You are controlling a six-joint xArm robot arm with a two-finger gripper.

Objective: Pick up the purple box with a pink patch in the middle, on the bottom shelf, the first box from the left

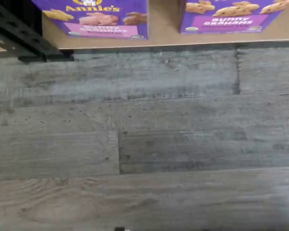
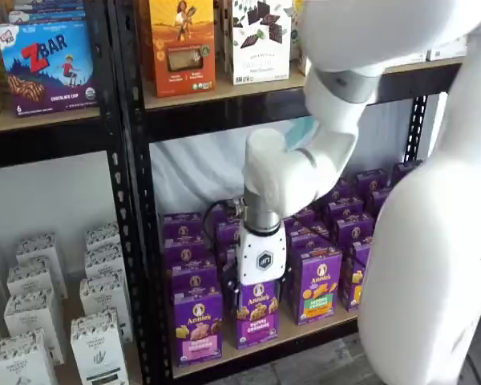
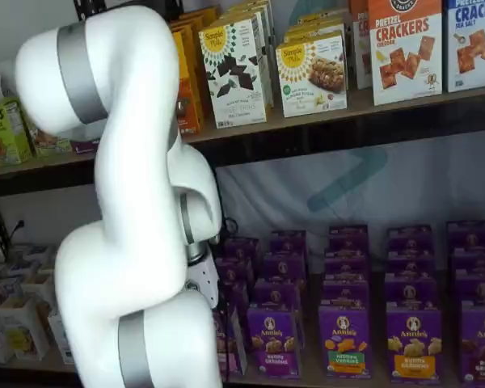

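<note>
The purple box with a pink band stands upright at the front left of the bottom shelf, right beside the black upright. It also shows in the wrist view, cut off at the picture's edge, on the tan board. My gripper hangs in front of the shelf, to the right of the purple box and before the like box with a purple "Bunny Grahams" band. Only its white body shows plainly; its fingers are not clear. It holds nothing that I can see. In a shelf view the arm hides the purple box.
A black perforated upright stands just left of the purple box. A green-band purple box and several more purple boxes fill the shelf to the right. White boxes fill the left bay. Grey plank floor lies before the rail.
</note>
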